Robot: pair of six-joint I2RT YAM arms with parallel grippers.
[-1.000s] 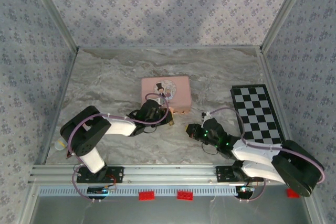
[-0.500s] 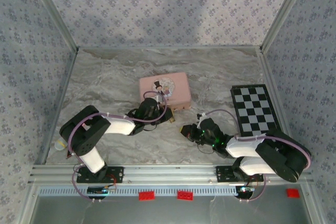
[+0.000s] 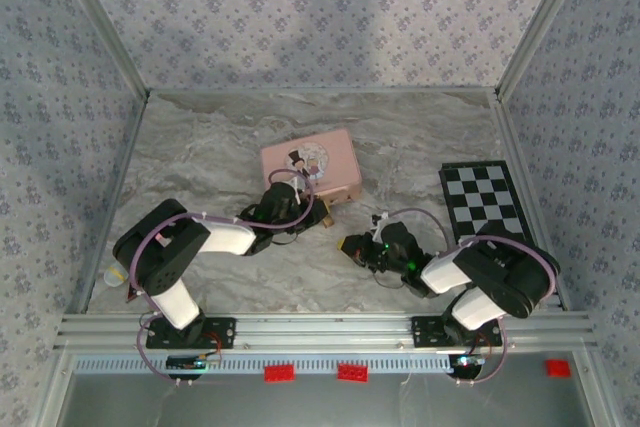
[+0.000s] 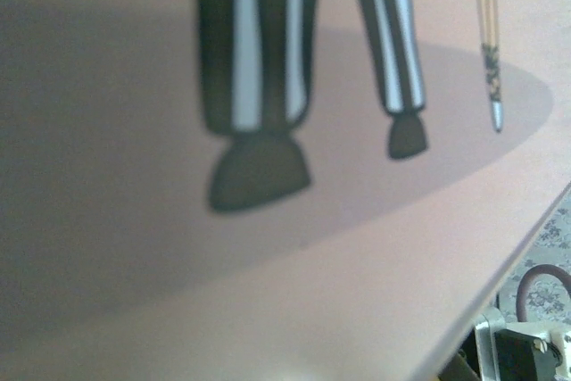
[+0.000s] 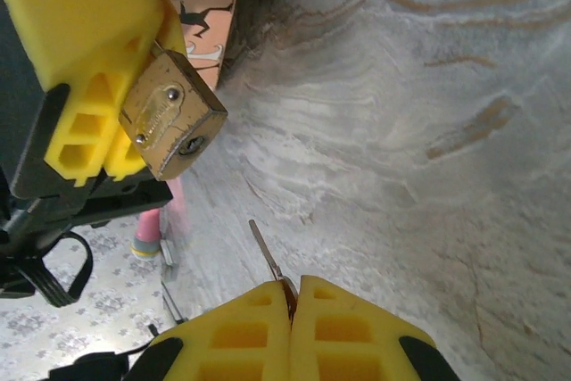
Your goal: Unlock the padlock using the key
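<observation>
The brass padlock point(image 5: 174, 118) hangs tilted in the air, keyhole end facing me, pinched at its top by the yellow fingers point(image 5: 89, 86) of my left gripper point(image 3: 322, 213), which is shut on it. Just behind it stands the pink box point(image 3: 310, 159) with the cartoon couple, whose lid point(image 4: 357, 247) sits very close in the left wrist view. My right gripper point(image 5: 292, 285) is shut on the key point(image 5: 266, 252); the thin blade sticks out towards the padlock, with a short gap between them. In the top view the right gripper point(image 3: 347, 245) sits just right of the padlock point(image 3: 329, 213).
A black-and-white checkerboard point(image 3: 487, 215) lies flat at the right. Patterned walls enclose the marble table point(image 3: 200, 157) on three sides. A small pink-and-yellow object point(image 5: 147, 231) stands beyond the left arm. An aluminium rail point(image 3: 320, 327) runs along the front edge.
My right gripper has moved left with the key, closer to the padlock. The pink box has shifted up and left and turned a little. The left gripper has edged slightly back.
</observation>
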